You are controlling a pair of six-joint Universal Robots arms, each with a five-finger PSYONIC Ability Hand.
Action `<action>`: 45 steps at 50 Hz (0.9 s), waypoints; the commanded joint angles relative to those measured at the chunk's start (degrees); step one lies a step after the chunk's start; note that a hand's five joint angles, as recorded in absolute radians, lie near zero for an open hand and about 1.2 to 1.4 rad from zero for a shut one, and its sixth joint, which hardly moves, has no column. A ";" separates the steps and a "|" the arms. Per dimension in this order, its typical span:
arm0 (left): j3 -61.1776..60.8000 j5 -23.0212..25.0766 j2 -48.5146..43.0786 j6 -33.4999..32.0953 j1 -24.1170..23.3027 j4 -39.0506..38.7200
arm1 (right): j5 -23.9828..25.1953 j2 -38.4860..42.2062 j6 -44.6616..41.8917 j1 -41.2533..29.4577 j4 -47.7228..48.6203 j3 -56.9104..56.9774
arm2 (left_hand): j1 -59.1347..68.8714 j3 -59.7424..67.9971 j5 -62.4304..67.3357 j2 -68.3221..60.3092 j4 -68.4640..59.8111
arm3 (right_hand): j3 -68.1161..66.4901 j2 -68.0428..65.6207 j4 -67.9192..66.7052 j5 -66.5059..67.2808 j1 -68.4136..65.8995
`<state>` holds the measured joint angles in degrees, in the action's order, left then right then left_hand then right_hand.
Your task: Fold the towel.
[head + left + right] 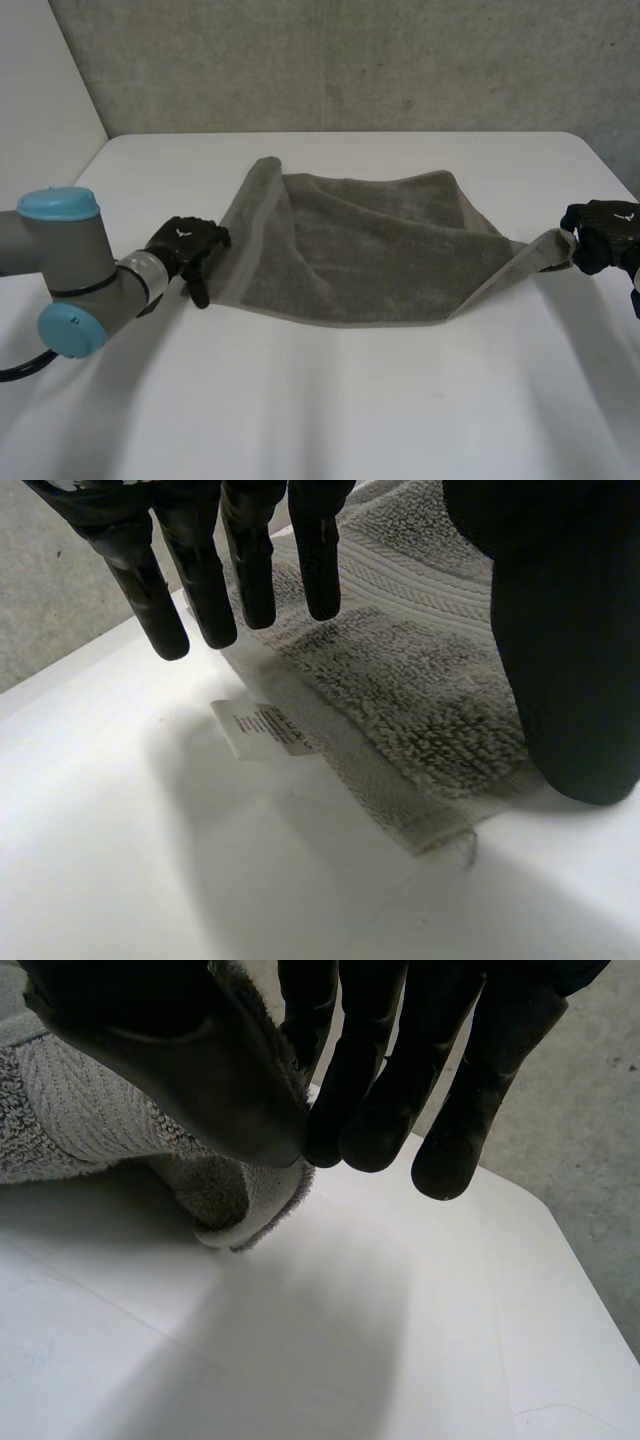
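Towel [370,250], one, right robot hand [603,235] pinching corner, left robot hand [185,245] relaxed

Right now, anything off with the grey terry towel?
Yes: the grey terry towel lies skewed and rumpled, one corner stretched to a point, pinched by the right hand; left hand open at the opposite edge.

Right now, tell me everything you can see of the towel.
The grey terry towel lies partly folded across the table, with a ribbed border band and a white care label at its left corner. The right hand pinches its raised right corner; the left hand holds straight fingers over the left corner.
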<state>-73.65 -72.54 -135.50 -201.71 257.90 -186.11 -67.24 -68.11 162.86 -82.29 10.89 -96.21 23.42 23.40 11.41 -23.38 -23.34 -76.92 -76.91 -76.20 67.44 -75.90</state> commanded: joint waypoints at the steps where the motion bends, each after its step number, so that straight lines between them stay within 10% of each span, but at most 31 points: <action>1: 2.02 -0.05 -1.26 0.00 -0.20 -0.04 | 0.00 -0.01 0.00 0.03 0.09 -0.03 | 5.47 5.48 7.47 -5.51 -5.54 | -3.08 -3.09 -3.80 2.56 -4.10; 45: 3.78 0.04 -2.84 0.44 -2.14 -2.85 | 0.00 1.22 -0.09 -0.06 0.36 -0.21 | 56.58 56.60 58.59 -56.62 -56.66 | -3.08 -3.09 -3.80 2.56 -4.10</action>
<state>-69.39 -72.57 -138.32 -201.22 255.94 -188.52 -67.31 -66.88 162.77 -82.31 11.25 -96.28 68.74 69.19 11.32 -69.25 -69.26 -76.92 -76.91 -76.20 67.44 -75.93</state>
